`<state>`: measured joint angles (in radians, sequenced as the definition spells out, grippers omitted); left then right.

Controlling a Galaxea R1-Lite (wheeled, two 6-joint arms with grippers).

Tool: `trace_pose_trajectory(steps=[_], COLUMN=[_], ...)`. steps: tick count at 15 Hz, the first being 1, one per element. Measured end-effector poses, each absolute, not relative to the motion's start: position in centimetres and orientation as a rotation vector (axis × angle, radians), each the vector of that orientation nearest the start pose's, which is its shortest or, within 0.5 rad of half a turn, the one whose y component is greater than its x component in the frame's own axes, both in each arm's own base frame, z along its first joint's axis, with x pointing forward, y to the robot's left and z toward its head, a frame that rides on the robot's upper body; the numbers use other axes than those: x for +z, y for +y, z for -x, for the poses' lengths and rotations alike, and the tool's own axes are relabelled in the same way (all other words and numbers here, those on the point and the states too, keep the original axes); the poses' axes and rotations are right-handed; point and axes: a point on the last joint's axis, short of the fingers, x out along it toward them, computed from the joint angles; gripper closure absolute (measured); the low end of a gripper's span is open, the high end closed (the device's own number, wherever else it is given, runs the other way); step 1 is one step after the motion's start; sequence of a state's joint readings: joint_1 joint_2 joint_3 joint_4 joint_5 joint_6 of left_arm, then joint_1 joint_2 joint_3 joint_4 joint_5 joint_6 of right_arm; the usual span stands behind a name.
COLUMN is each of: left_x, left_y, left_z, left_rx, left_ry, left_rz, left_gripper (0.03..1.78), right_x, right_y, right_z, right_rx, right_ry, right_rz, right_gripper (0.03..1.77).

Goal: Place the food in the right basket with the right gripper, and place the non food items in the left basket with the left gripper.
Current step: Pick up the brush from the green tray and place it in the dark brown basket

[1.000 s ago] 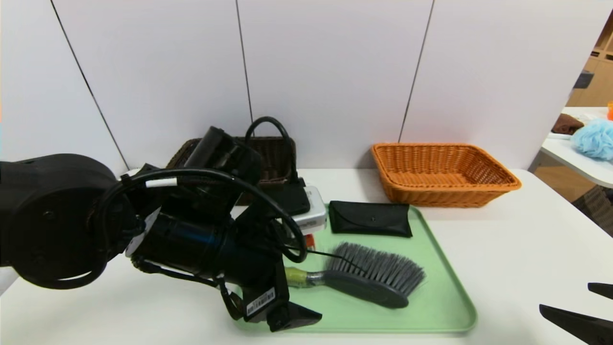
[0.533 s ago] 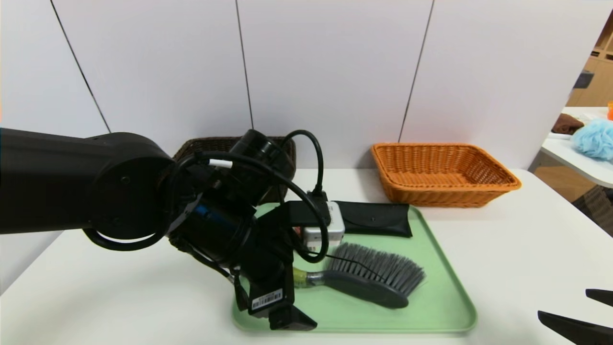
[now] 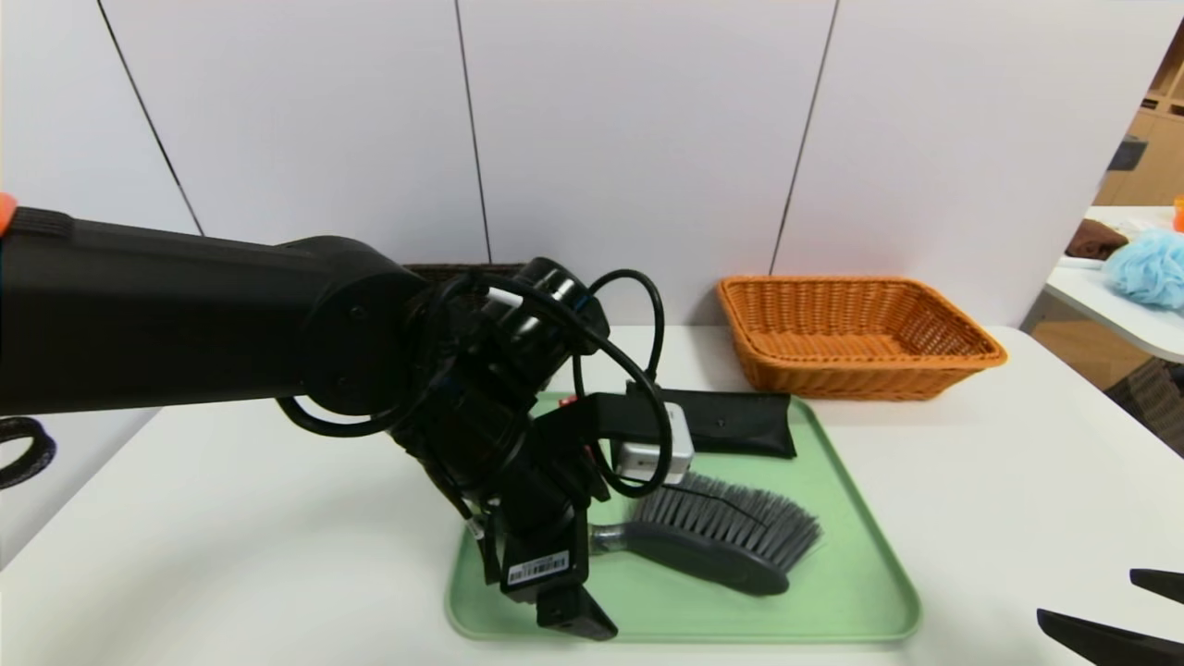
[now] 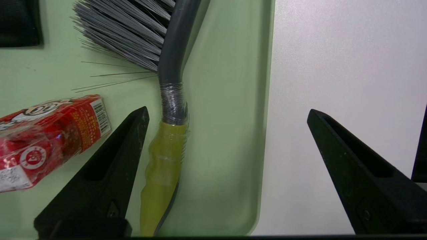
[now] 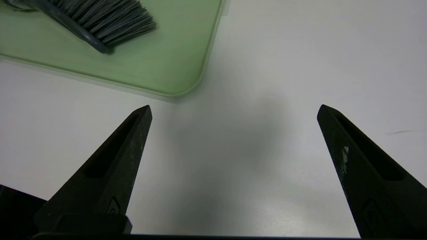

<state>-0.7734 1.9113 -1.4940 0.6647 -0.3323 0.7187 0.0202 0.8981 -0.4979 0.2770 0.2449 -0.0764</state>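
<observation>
Glossy black left arm, looping black cables, white barcode label, pointed black fingers

Counting around the one green tray: two baskets beyond it, one orange basket and one dark brown basket; on the tray, one brush, one black pouch and one red carton; well apart from the tray, one light blue mesh puff and one brown cloth.

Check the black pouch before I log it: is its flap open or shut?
Shut: the black pouch's flap lies flat over its front, by the snap.
</observation>
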Motion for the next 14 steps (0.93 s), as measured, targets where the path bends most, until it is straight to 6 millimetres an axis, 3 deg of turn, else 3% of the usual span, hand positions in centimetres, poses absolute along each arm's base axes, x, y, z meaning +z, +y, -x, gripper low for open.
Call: trace_pose_trajectory(steps=[8, 14], left_x=[18.0, 17.2], left_y=[-25.7, -25.4], left_z=[-25.3, -26.5], left_rx=[-1.408, -1.334], left_ry=[0.793, 0.836], left_rz=[-0.927, -0.974], left_gripper=[0.12, 0.12], right_x=[16.9, 16.9], right_y=[0.6, 0.6], right_z=[-7.8, -7.5], right_rx=[0.273, 0.264], right_ry=[0.662, 0.656], right_rz=[-0.006, -0.033], right_gripper=[0.09, 0.09])
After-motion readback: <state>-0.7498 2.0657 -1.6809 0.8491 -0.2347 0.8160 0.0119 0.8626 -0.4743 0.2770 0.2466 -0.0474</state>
